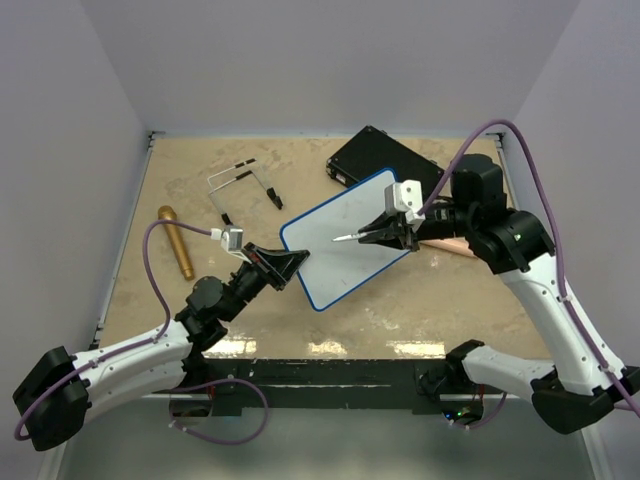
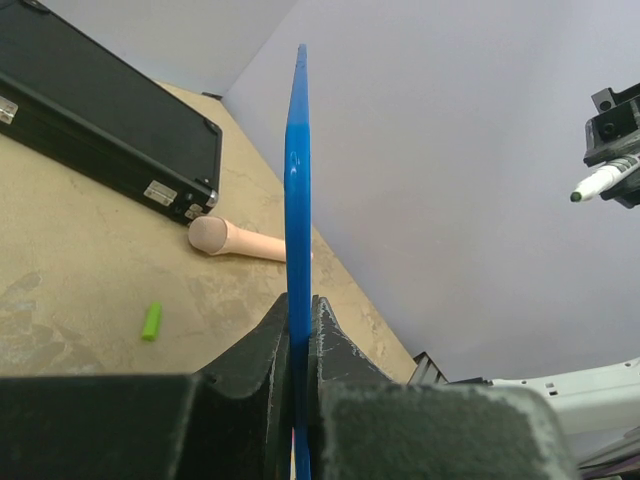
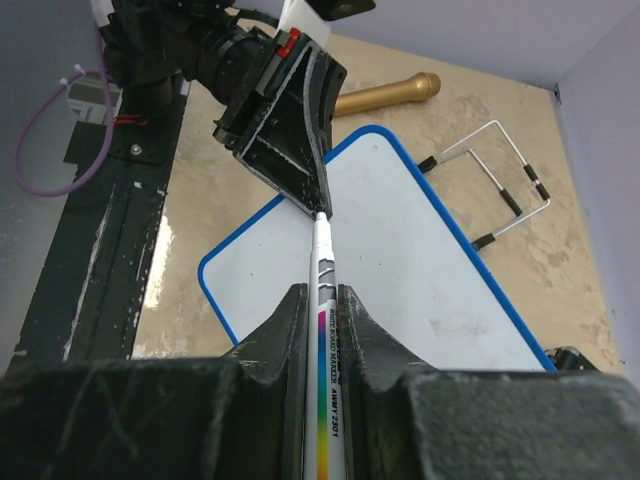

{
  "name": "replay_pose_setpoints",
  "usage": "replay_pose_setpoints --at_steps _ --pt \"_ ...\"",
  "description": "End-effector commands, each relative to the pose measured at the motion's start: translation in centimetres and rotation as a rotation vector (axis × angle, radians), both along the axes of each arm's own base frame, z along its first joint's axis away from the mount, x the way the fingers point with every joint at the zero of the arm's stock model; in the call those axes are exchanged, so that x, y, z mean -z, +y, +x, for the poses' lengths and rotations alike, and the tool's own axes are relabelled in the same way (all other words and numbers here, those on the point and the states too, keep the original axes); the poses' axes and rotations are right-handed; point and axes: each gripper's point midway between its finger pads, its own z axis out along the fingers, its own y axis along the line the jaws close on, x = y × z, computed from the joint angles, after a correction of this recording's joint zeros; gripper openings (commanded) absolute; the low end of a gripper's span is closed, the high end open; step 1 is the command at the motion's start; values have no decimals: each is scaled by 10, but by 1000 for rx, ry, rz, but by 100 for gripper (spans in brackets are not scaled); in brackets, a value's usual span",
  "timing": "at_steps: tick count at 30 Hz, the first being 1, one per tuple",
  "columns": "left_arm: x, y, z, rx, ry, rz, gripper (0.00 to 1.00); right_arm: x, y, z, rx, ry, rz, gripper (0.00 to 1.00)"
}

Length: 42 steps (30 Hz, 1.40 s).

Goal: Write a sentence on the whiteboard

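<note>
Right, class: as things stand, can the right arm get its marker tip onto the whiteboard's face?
Probably yes. The right gripper is shut on the marker, its tip aimed at the whiteboard with only open air between. The left gripper clamps just the board's edge, leaving the face free.

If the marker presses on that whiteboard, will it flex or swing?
Probably stiff: the whiteboard looks straight edge-on. Clamped at just one edge by the left fingers, it could pivot or slip under the marker's push.
</note>
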Motion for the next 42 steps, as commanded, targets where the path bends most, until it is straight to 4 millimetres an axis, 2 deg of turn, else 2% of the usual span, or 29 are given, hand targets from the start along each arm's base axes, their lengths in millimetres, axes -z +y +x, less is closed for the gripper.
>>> replay_pose_setpoints --at_steps 1,9,12,18,23,29,42 --pt "-67 13 -12 2 -154 -201 0 4 1 1 10 5 7 0" --pt "-72 11 -16 30 -171 -243 0 28 13 13 12 27 -1 0" --pt "-69 9 -15 34 -168 -238 0 28 20 14 8 33 5 0" --pt "-69 7 -14 35 -170 -238 0 28 30 35 91 38 25 0" --pt "-69 5 -15 41 -171 -237 0 32 35 44 144 47 26 0" --pt "-70 3 -16 50 -173 -239 0 34 40 43 130 57 22 0" --pt "-70 2 -17 59 -178 -245 0 47 45 54 175 71 -1 0"
